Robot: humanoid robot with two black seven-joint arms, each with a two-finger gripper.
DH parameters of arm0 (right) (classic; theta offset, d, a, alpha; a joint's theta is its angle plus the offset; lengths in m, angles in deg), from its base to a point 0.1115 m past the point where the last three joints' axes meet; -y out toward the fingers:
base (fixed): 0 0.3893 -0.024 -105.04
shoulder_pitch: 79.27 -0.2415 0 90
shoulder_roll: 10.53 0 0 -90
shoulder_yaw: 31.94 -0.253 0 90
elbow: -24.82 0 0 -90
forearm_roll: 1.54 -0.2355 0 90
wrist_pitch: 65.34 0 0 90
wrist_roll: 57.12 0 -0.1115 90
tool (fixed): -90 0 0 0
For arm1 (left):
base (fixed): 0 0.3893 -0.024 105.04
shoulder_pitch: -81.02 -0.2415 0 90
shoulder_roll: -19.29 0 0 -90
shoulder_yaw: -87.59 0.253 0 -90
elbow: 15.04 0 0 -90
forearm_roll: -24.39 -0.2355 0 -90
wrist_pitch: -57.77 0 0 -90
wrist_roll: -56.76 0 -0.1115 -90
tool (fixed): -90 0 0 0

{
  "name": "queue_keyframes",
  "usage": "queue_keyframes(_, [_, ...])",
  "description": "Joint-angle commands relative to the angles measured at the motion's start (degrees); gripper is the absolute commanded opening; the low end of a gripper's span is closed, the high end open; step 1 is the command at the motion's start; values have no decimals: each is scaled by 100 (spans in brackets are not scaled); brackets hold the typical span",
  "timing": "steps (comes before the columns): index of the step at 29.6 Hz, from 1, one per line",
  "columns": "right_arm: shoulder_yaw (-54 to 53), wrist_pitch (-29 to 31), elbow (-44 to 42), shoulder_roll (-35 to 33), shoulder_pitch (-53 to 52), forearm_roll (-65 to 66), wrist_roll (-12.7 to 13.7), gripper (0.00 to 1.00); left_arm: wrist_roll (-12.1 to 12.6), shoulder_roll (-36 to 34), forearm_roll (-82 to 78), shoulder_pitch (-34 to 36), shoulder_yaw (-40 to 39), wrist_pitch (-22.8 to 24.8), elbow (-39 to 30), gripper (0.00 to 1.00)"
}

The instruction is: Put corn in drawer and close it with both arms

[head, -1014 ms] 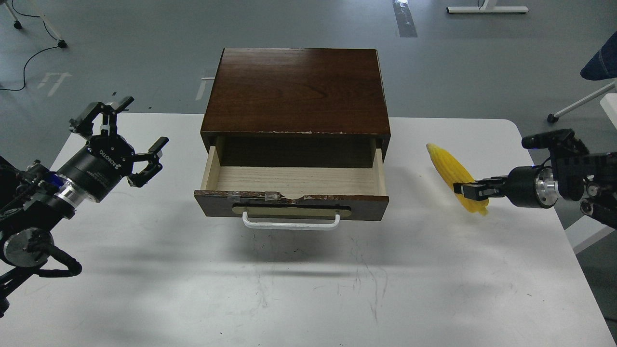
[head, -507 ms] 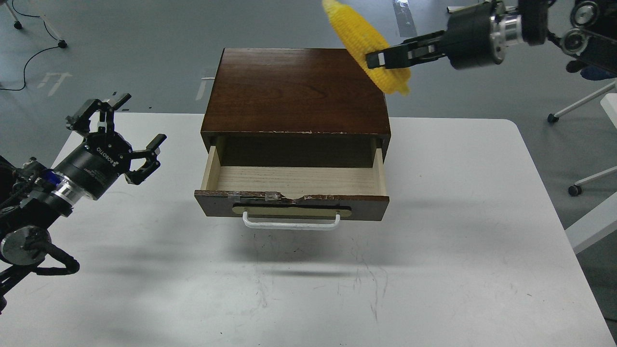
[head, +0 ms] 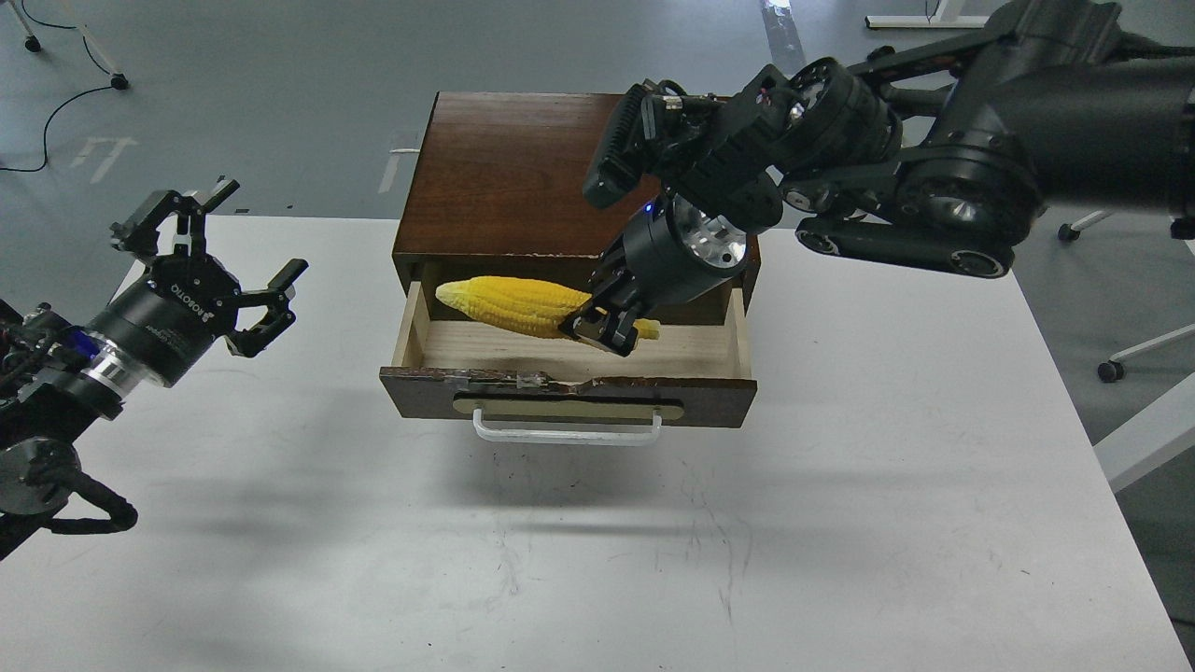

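Observation:
The drawer [head: 568,395] stands pulled out of the dark brown cabinet [head: 509,177], its pale wood inside showing and its white bar handle [head: 567,434] facing me. The yellow corn [head: 513,303] lies sideways over the drawer's inside, tapered end to the left. My right gripper [head: 602,334] reaches down above the drawer and is shut on the corn's right end. My left gripper [head: 219,257] is open and empty, hovering over the table to the left of the drawer.
The white table [head: 653,541] carries the cabinet at its far middle. My right arm [head: 887,177] crosses above the cabinet's right side. Grey floor, a cable and chair legs lie beyond the table edges.
My right arm swung the corn from high above the cabinet's right rear corner down to just above the open drawer. My left gripper drifted slightly left and stays open.

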Motion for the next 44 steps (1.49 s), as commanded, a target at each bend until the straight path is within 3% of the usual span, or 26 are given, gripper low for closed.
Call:
queue_keyframes(1, [206, -151, -210, 173, 42, 9, 0, 10, 0, 1, 1, 0, 0, 0, 1, 100])
queue_keyframes(6, [320, -292, -254, 217, 77, 9, 0, 21, 0, 1, 1, 0, 0, 0, 1, 100])
queue_keyframes(10, [338, -301, -245, 209, 95, -9, 0, 55, 0, 1, 1, 0, 0, 0, 1, 100])
queue_keyframes(17, [329, -301, -254, 173, 95, -53, 0, 83, 0, 1, 1, 0, 0, 0, 1, 100])
queue_keyframes(27, [180, -336, -149, -257, -11, -466, 0, 95, 0, 1, 1, 0, -8, 0, 1, 100])
queue_keyframes(35, [-989, -318, -149, -1802, -20, -2582, 0, 98, 0, 19, 1, 0, 0, 0, 1, 100])
queue_keyframes(38, [-1305, -318, -175, -2365, 410, -3514, 0, 98, 0, 45, 1, 0, 0, 0, 1, 100])
queue_keyframes(44, [-2954, -520, -245, -3508, 2585, -4858, 0, 98, 0, 89, 1, 9, 27, 0, 1, 100])
